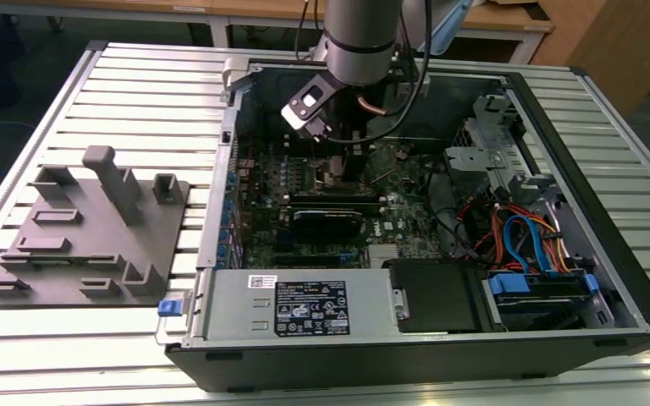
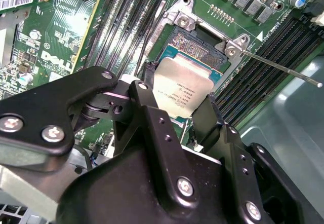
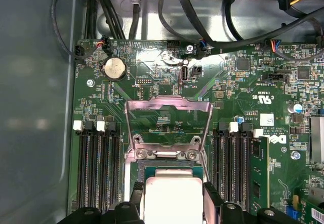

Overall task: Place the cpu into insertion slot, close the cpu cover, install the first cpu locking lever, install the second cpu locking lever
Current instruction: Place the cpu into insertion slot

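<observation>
Gripper: the black two-fingered gripper (image 2: 178, 105) was clamped on the chip, with its fingers (image 2: 152, 117) against two opposite edges.
Cpu: the small flat square chip with a dull silver-tan metal top, the cpu (image 2: 185, 84), hung in that grip over the near part of the socket and was not seated. In the second wrist view it looked slightly tilted. I could not tell whether its far edge touched the contacts.
Insertion slot: the square dark socket with a silver metal rim, the insertion slot (image 2: 198, 49), lay open on the green motherboard (image 1: 302, 182), and part of its contact field was bare beyond the chip.
Cpu cover: the thin silver metal frame plate with a square cut-out, the cpu cover (image 3: 168, 127), stood swung up just behind the slot.
Locking lever: a thin silver wire locking lever (image 2: 283, 70) stuck out free beside the socket, unlatched.
Risk, tilt: a chip lowered at an angle would probably catch one corner first and bend the contacts.
Risk, offset: if it was released while only partly over the slot, it would likely rest on the rim instead of dropping in.
Risk, cover: the upright frame was near the fingers, so a knock could drop it onto the unseated chip.
</observation>
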`<action>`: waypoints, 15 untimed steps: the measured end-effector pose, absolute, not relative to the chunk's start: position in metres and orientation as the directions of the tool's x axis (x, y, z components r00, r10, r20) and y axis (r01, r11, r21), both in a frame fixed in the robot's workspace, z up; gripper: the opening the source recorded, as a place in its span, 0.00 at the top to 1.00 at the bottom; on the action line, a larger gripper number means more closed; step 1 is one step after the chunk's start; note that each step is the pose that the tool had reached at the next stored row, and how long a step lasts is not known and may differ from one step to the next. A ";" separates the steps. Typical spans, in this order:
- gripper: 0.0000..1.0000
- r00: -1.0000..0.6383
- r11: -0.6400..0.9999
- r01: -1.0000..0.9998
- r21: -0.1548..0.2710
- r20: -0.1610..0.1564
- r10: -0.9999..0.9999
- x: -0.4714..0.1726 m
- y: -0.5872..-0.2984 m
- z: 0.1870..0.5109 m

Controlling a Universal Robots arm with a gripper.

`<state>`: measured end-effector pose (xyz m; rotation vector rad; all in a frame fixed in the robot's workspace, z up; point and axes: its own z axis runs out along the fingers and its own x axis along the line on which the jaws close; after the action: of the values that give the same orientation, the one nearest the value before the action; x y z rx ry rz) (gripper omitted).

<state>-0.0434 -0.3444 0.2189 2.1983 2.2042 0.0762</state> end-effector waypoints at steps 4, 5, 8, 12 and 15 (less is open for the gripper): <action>0.46 -0.003 0.002 0.999 0.054 0.015 1.000 -0.044 -0.344 0.214; 0.46 -0.003 0.002 0.999 0.054 0.015 1.000 -0.045 -0.344 0.212; 0.46 -0.003 0.002 0.999 0.054 0.015 1.000 -0.046 -0.344 0.207; 0.46 -0.003 0.002 0.999 0.054 0.015 1.000 -0.047 -0.344 0.202; 0.46 -0.003 0.002 0.999 0.054 0.015 1.000 -0.047 -0.344 0.199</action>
<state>-0.0465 -0.3445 0.1990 2.1983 2.2041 0.0754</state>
